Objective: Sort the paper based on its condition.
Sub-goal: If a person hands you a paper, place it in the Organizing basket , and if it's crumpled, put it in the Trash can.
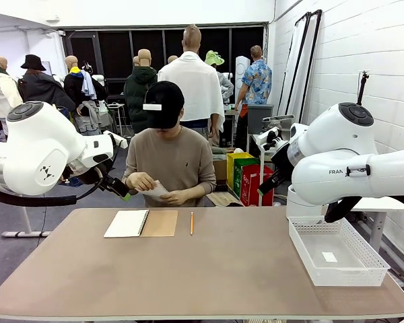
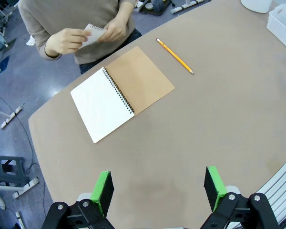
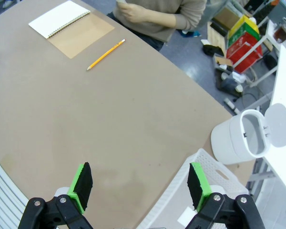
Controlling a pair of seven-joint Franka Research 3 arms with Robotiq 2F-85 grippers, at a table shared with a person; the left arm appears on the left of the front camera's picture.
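L jaws & R jaws both spread wide, gripping nothing, above bare desk (image 1: pixel 209 269); beyond them open spiral notebook (image 1: pixel 141 223) w/ pencil (image 1: pixel 192 223) just beside it, white mesh basket (image 1: pixel 363 269) at R, paper (image 1: pixel 156 189) held in person's hands (image 1: pixel 141 181) at far edge.

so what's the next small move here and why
Probably hold both arms in place and wait. The person's hands hold the paper beyond the far edge of the table, not yet offered or set down. The left gripper and right gripper hang open above bare tabletop, so nothing seems ready to grasp.
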